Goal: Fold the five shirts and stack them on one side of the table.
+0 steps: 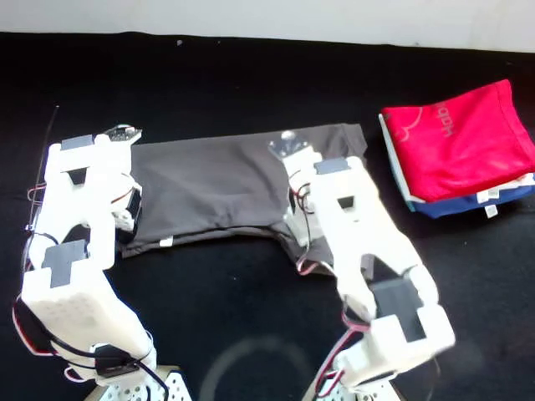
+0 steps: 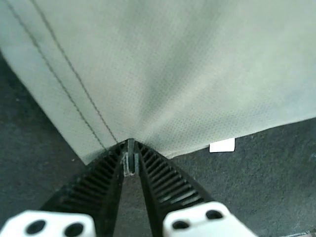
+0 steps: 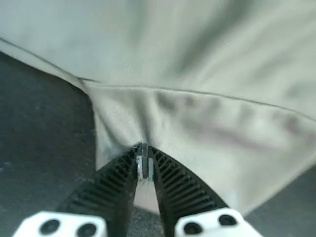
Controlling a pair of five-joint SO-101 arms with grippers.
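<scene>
A grey shirt (image 1: 217,184) lies spread across the middle of the black table. My left gripper (image 2: 130,157) is shut on the grey shirt (image 2: 168,74) at its hemmed edge, at the shirt's left end in the high view, under the left arm (image 1: 84,200). My right gripper (image 3: 143,165) is shut on a bunched fold of the grey shirt (image 3: 197,113), near the shirt's right lower part beneath the right arm (image 1: 343,209). A stack of folded shirts (image 1: 458,146), red on top with blue and white below, sits at the right side.
The black table (image 1: 217,75) has open room behind the shirt and in front between the arm bases. A small white tag (image 2: 222,145) pokes out from the shirt's edge. The folded stack lies close to the table's right edge.
</scene>
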